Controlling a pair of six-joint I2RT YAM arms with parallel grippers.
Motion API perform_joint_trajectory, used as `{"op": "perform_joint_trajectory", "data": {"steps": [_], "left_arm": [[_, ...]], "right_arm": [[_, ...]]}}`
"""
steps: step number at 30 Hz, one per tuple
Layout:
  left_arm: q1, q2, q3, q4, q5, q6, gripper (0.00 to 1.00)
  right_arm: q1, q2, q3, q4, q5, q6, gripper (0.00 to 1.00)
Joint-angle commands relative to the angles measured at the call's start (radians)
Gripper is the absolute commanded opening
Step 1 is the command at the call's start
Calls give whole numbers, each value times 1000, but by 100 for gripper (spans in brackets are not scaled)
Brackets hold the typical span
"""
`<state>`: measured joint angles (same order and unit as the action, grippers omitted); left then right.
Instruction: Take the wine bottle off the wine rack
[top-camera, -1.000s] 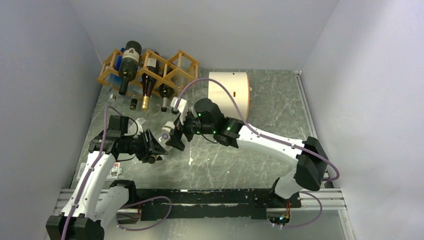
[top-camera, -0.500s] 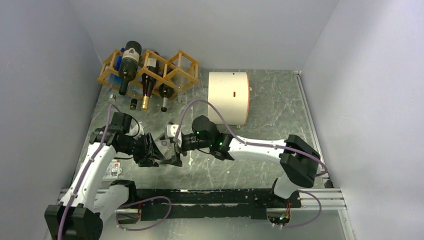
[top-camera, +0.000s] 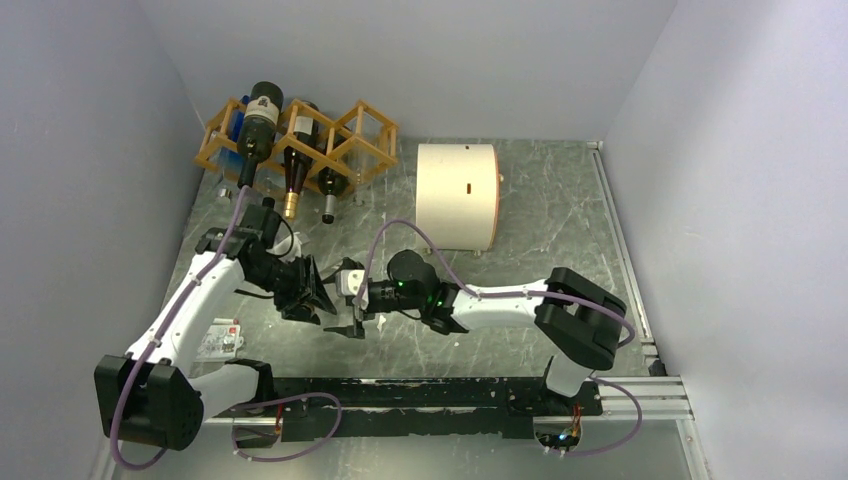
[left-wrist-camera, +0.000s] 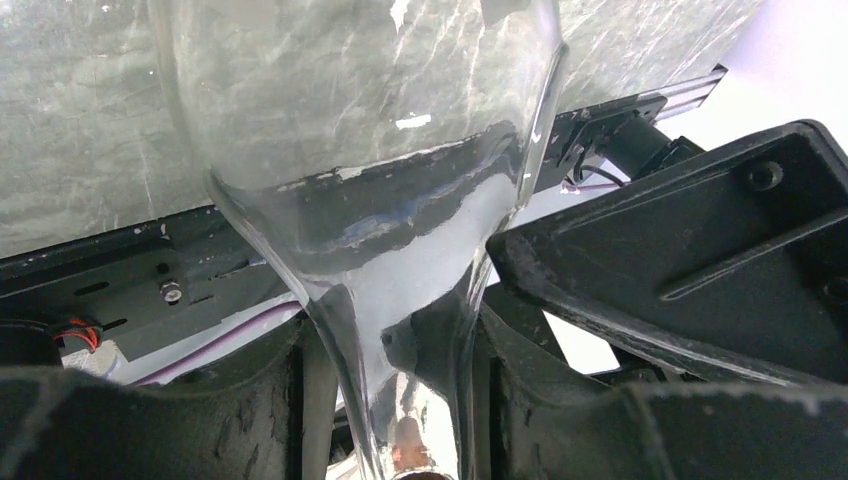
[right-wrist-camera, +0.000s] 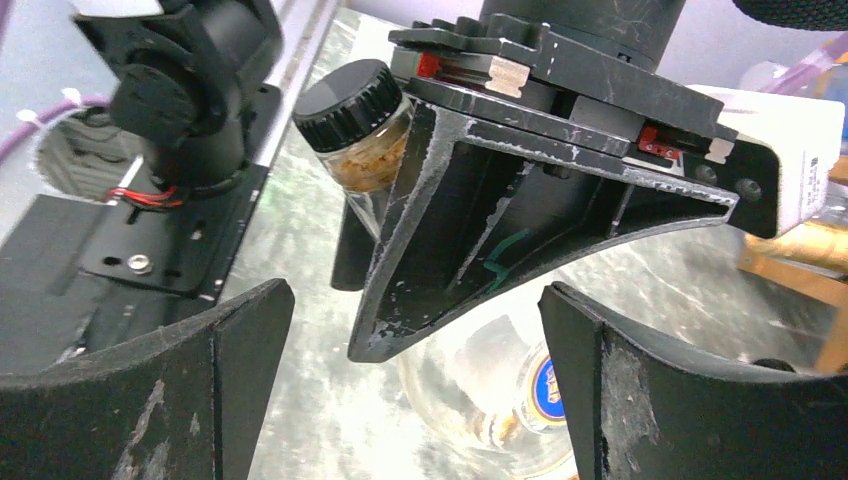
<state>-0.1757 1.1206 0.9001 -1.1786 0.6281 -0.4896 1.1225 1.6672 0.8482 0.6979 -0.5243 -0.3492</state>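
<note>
The wine rack (top-camera: 345, 135), a honey-brown lattice, stands at the far left with several dark bottles (top-camera: 258, 125) lying in it, necks toward me. My left gripper (top-camera: 303, 292) is well in front of the rack. It is shut on the neck of a clear glass bottle (left-wrist-camera: 370, 120) with a black cap (right-wrist-camera: 350, 103) and a blue label. My right gripper (top-camera: 353, 315) is open beside it, and its fingers (right-wrist-camera: 235, 385) flank the left gripper and the bottle's body (right-wrist-camera: 500, 400) without touching them.
A cream cylindrical drum (top-camera: 457, 195) lies right of the rack. A small white packet (top-camera: 220, 340) lies near the left arm's base. The black rail (top-camera: 420, 395) runs along the near edge. Grey walls close in on the left, back and right.
My right gripper has drawn back toward the near edge and sunk lower, now beside the left gripper. My left arm's elbow has swung toward the rack; its gripper has stayed shut on the bottle.
</note>
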Motion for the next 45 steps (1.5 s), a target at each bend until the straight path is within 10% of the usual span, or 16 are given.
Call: {"op": "perform_joint_trajectory", "data": {"steps": [1,45], "left_arm": [[-23,14,102,26,87,66,8],[-45,-32,214,114,152,66,71]], "right_arm": [[2,40,-7,7,132,-87,100],[-17,137,-100,507,396,145,83]]}}
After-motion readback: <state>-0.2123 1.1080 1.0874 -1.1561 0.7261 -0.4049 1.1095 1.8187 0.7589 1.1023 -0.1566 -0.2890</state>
